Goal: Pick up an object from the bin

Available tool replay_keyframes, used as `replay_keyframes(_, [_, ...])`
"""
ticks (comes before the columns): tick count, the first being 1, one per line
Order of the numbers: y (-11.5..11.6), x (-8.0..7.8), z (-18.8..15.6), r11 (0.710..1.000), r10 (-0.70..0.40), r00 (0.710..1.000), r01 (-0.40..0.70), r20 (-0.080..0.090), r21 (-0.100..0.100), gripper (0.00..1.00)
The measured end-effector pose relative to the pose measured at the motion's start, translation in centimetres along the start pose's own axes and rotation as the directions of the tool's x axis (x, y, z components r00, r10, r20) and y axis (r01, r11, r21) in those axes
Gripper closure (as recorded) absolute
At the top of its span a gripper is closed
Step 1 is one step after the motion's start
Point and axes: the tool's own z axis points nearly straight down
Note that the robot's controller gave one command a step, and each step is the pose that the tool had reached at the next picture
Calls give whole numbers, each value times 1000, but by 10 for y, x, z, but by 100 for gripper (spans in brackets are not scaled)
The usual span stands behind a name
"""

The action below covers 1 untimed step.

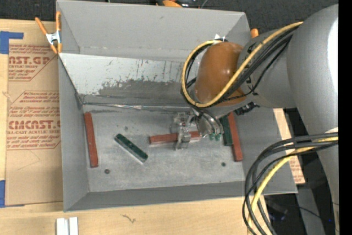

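My gripper (183,135) is down near the bin floor, right of the middle, at the right end of a flat red-brown bar (162,140) that lies crosswise there. The bar rests on the floor and its right end is hidden under the gripper. A dark green bar (131,148) with a pale edge lies slanted to the left of it, apart from the gripper. Just right of the gripper a small green piece (215,136) peeks out.
A long red-brown stick (91,140) lies along the left wall and another red-brown stick (235,139) along the right wall. The arm with its orange cover and yellow cables hangs over the bin's right rear.
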Motion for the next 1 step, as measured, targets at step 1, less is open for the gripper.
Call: replay_keyframes(1, [-8,-25,-125,950,-313,950,313,7,3,100])
